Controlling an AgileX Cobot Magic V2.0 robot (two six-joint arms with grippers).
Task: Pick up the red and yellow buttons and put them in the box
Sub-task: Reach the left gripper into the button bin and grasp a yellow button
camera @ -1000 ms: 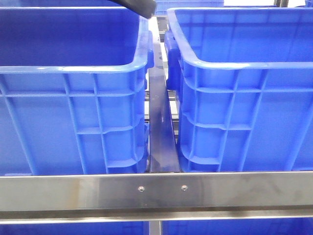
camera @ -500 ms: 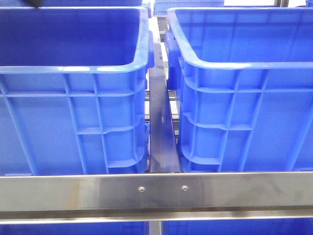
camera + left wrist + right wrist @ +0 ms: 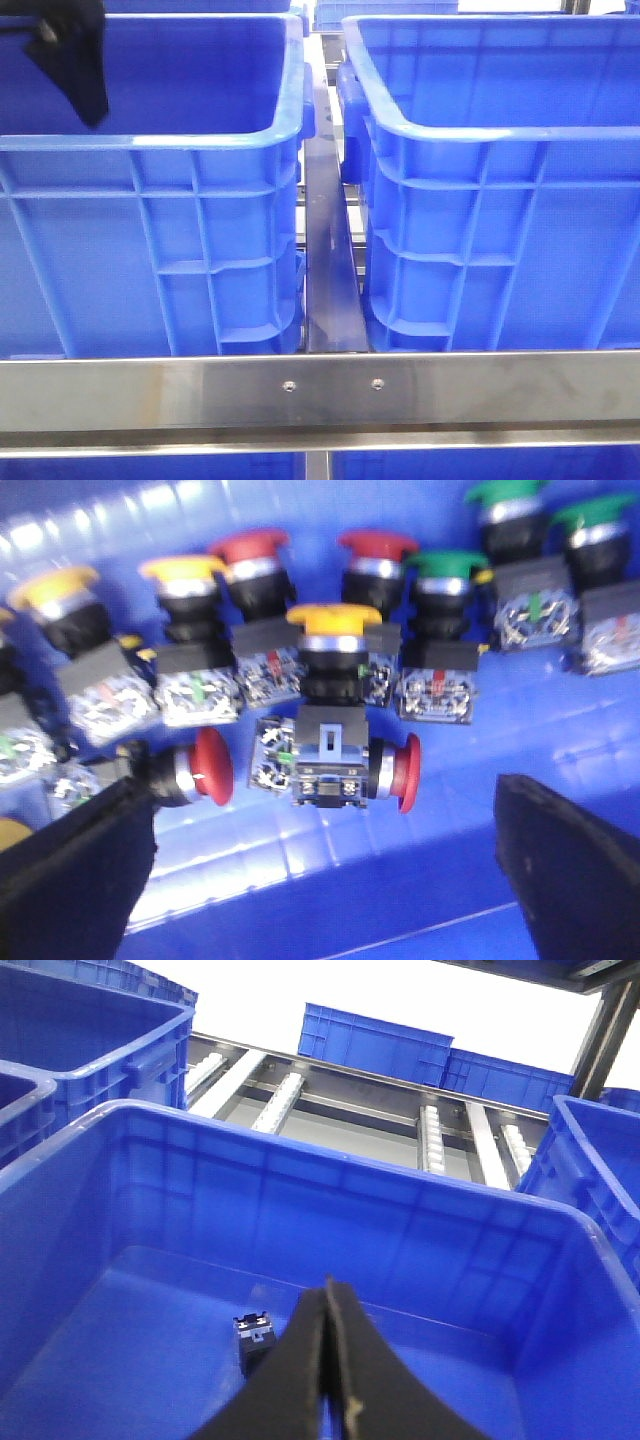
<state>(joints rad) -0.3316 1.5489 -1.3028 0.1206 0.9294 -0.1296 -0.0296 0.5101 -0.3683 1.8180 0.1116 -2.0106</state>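
Observation:
In the left wrist view, several push buttons lie against the wall of a blue crate point(image 3: 400, 900). A yellow-capped button point(image 3: 333, 620) on a dark base stands in the middle. Red ones lie on their sides at either side of it point(image 3: 212, 767) point(image 3: 408, 772). More yellow buttons point(image 3: 183, 568) and red buttons point(image 3: 378, 546) stand behind. My left gripper point(image 3: 325, 880) is open and empty, a short way before the middle button. In the front view it shows as a dark shape point(image 3: 75, 60) inside the left crate point(image 3: 150, 140). My right gripper point(image 3: 327, 1295) is shut and empty over the right crate point(image 3: 300, 1160).
Green-capped buttons point(image 3: 447, 562) stand among the red and yellow ones. A dark button base point(image 3: 255, 1335) lies on the right crate's floor, partly hidden by a finger. The right crate point(image 3: 500, 130) and a steel rail point(image 3: 320, 390) show in front. More blue crates point(image 3: 375, 1040) stand behind.
My left arm has moved from above the gap between the crates to the left and down into the left crate. The crates have not moved.

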